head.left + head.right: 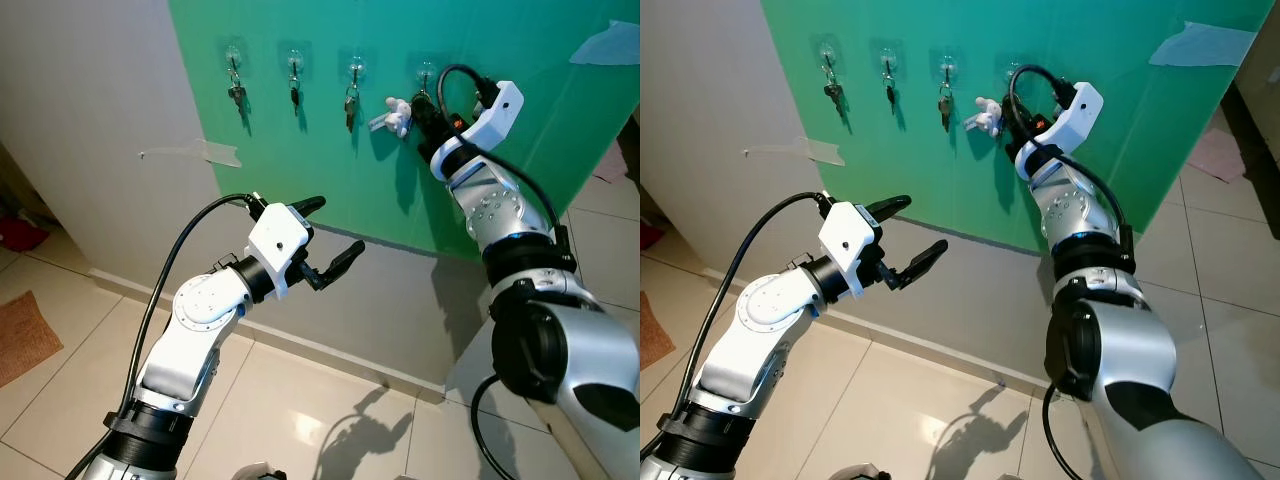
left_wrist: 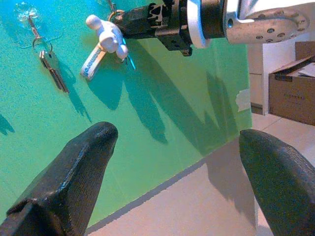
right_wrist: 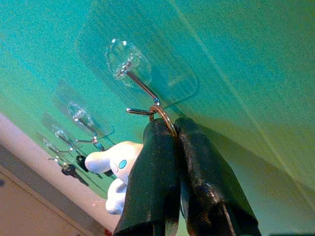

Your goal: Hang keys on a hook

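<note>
Partly hidden key ring (image 3: 162, 114) behind right tool (image 3: 177, 129).

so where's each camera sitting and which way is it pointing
Left eye: on the head, looking forward and down at the green board; both arms show.
Right eye: same scene, shifted sideways.
Left wrist: along the open left gripper toward the board, catching the right gripper and white charm.
Right wrist: along the shut right gripper's fingers at the hook and key ring.
All four share the charm.
</note>
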You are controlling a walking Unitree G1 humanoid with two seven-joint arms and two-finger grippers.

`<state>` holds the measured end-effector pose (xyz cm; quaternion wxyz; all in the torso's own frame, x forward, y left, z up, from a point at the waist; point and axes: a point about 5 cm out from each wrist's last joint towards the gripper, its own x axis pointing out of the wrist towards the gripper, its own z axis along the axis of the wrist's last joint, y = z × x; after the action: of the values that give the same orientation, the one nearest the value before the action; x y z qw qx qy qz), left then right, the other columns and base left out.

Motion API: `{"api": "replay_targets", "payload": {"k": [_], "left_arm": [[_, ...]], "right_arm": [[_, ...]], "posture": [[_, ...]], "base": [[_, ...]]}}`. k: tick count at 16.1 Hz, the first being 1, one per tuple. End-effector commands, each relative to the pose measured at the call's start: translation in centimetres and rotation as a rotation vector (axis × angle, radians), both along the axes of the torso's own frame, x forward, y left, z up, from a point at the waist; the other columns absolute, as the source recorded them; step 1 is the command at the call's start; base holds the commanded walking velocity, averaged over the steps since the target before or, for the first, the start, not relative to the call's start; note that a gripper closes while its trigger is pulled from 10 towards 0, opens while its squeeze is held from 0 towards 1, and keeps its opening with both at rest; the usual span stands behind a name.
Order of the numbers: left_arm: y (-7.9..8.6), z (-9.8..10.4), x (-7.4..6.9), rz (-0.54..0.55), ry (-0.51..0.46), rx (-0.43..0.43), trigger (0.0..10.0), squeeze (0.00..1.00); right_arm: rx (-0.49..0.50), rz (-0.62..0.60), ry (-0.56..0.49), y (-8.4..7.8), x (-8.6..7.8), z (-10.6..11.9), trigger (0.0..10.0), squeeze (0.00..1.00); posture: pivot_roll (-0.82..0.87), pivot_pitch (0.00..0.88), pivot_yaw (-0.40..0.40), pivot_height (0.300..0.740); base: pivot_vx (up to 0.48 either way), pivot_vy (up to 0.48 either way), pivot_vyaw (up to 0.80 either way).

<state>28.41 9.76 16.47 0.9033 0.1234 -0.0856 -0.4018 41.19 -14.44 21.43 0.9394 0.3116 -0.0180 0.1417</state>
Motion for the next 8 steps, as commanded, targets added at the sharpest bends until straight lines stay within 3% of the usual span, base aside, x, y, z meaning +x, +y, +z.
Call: {"api": "replay_targets", "payload": {"k": [1,3,4,8], "left_arm": [[-0.06,0.33,-0.05,-0.02,-0.016,-0.002,10.0,0.0],[-0.19,0.4,-0.2,-0.035,-0.02,-0.004,10.0,0.0],[-0.14,0.45,-0.15,-0.029,-0.023,-0.006,10.0,0.0],[0.0,0.58,0.19,0.006,-0.039,-0.01,10.0,0.0]], "right_arm": [[-0.029,-0.011,0.075,-0.27,-0.39,-2.14,10.0,0.0],[-0.03,-0.003,0.067,-0.15,-0.46,-2.17,10.0,0.01],[-0.026,-0.001,0.063,-0.11,-0.48,-2.17,10.0,1.0],[-0.018,0.002,0.065,0.0,-0.79,-2.82,10.0,1.0]], "posture": [[-0.03,0.0,0.037,0.718],[-0.03,0.0,0.038,0.718],[-0.03,0.0,0.038,0.718],[-0.03,0.0,0.032,0.718]], "base": [[0.0,0.0,0.0],[0.0,0.0,0.0],[0.0,0.0,0.0],[0.0,0.0,0.0]]}}
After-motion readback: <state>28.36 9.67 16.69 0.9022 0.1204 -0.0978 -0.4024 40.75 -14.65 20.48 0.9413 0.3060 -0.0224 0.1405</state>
